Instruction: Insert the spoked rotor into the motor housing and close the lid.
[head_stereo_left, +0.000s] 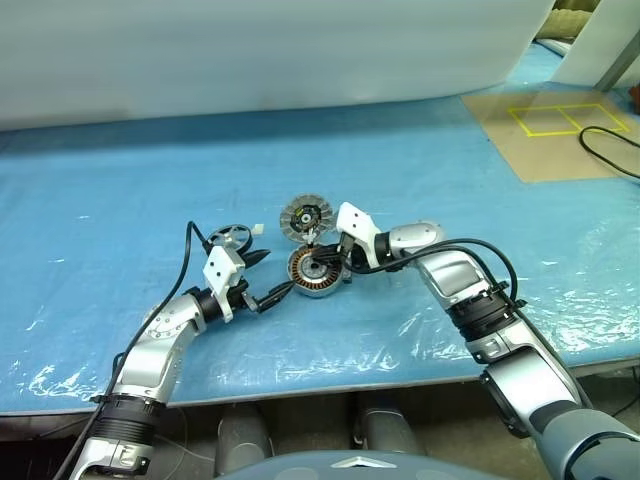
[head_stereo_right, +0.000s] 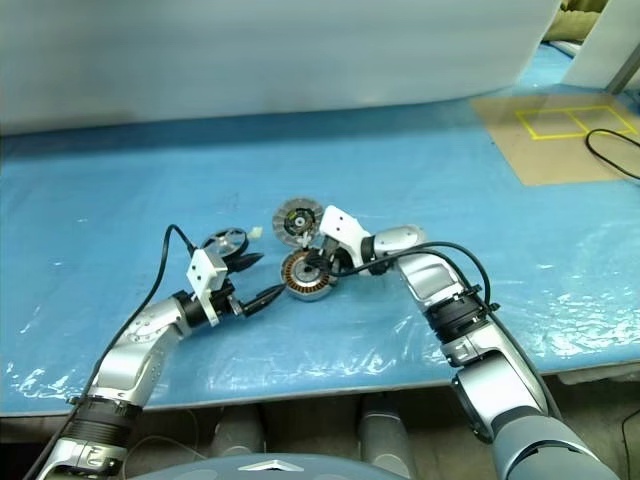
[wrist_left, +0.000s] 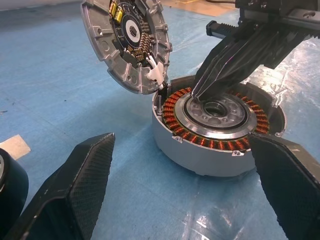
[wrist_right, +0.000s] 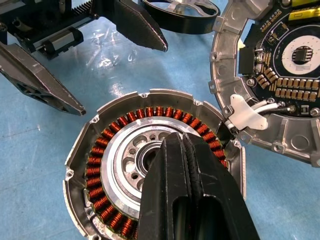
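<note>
Your motor housing (head_stereo_left: 314, 272) lies flat on the worktop (head_stereo_left: 120, 190), windings facing up. The lid (head_stereo_left: 305, 216) leans tilted at its far edge. The spoked rotor (head_stereo_left: 230, 238) lies nearby. Your left hand (head_stereo_left: 262, 276) stands wide, empty; your right hand (wrist_right: 180, 145), pinched closed, tips over the hub.

The table cover (head_stereo_left: 420, 160) is bright blue. The motor housing (head_stereo_left: 316, 272) is silver with a ring of copper-orange windings. The lid (head_stereo_left: 304, 217) is silver-grey, with a dark centre, gold pieces and a white middle. The spoked rotor (head_stereo_left: 229, 238) has a black ring and silver spokes. At far right, a brown board (head_stereo_left: 560, 135) has yellow lines.
</note>
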